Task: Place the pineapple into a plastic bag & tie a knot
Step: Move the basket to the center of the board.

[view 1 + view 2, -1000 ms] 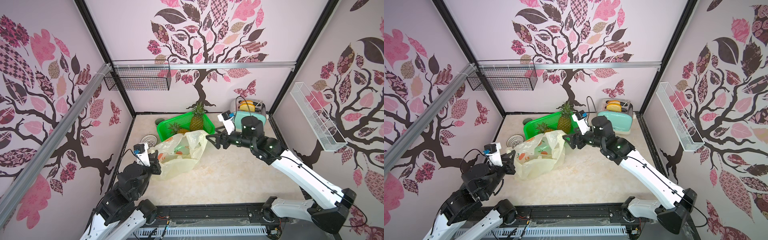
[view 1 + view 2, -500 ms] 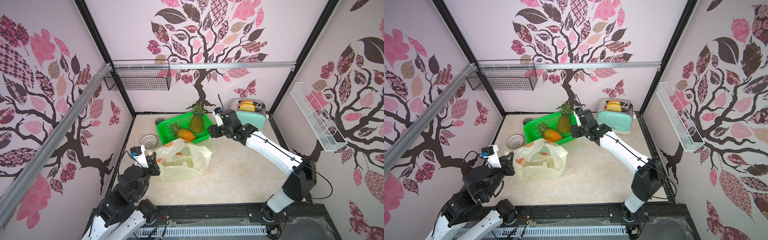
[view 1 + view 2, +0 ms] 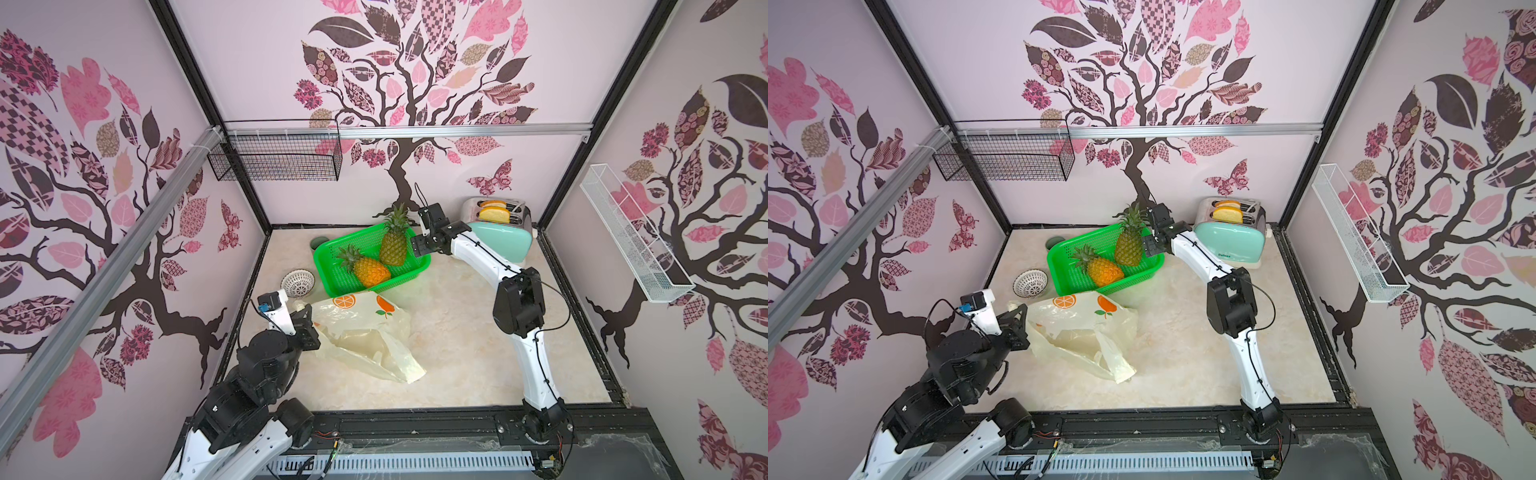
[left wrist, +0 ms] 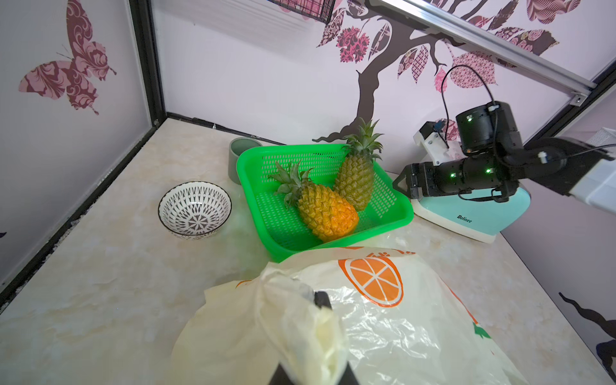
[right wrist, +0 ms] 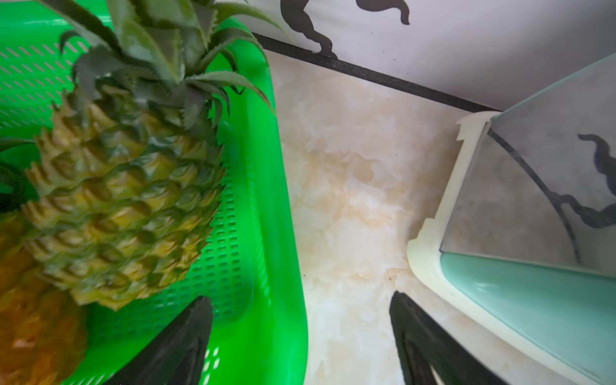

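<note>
On the tabletop [image 3: 457, 340], left gripper [image 3: 308, 323] pinches plastic bag [image 3: 365, 328].

Pale walls [image 3: 266, 83] bear pink-and-brown tree decals [image 3: 401, 174]; a black wire basket [image 3: 276, 160] hangs above the far-left corner of the cream marbled counter [image 3: 449, 340], a white wire rack [image 3: 631, 245] above its right edge.

Seen from a top view, the table [image 3: 449, 332] carries a basket [image 3: 322, 259] at 11 o'clock. In it, the upright pineapple [image 3: 392, 245] stands at the rear and the lying pineapple [image 3: 371, 271] lies just before it. The cup [image 3: 319, 243] sits by the basket's back-left corner, the bowl [image 3: 297, 283] at 10 o'clock, the toaster [image 3: 500, 239] at 1 o'clock and the plastic bag [image 3: 365, 336] at 8 o'clock.
</note>
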`<state>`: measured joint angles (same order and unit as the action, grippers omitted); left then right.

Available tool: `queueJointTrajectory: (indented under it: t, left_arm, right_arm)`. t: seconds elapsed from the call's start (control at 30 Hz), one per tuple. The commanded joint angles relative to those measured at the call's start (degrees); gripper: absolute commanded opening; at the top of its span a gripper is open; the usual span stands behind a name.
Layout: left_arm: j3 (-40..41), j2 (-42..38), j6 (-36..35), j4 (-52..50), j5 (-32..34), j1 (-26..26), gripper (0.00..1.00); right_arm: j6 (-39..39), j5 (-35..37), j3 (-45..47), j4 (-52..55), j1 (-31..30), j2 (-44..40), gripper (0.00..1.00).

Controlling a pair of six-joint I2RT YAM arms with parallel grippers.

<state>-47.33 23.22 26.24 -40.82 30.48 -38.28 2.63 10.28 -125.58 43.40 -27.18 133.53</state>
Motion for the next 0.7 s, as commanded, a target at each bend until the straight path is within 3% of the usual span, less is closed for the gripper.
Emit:
queueJointTrajectory:
  t: [0.0,0.23,0.67]
  left_arm:
    - [-2.8,0.7,1.2,-0.4,1.9,0.0,0.0]
    - [-9.3,5.3,3.4,-5.8,4.5,0.0,0.0]
    - [-22.2,14.0,9.3,-21.3,20.2,0.0,0.0]
  right_arm:
    - [1.2,0.3,-5.8,3.9,-0.3,3.1,0.85]
    - [0.7,2.1,-4.8,3.9,0.4,4.7,0.76]
    - [5.6,13.2,3.6,1.2,4.3,-0.3,0.7]
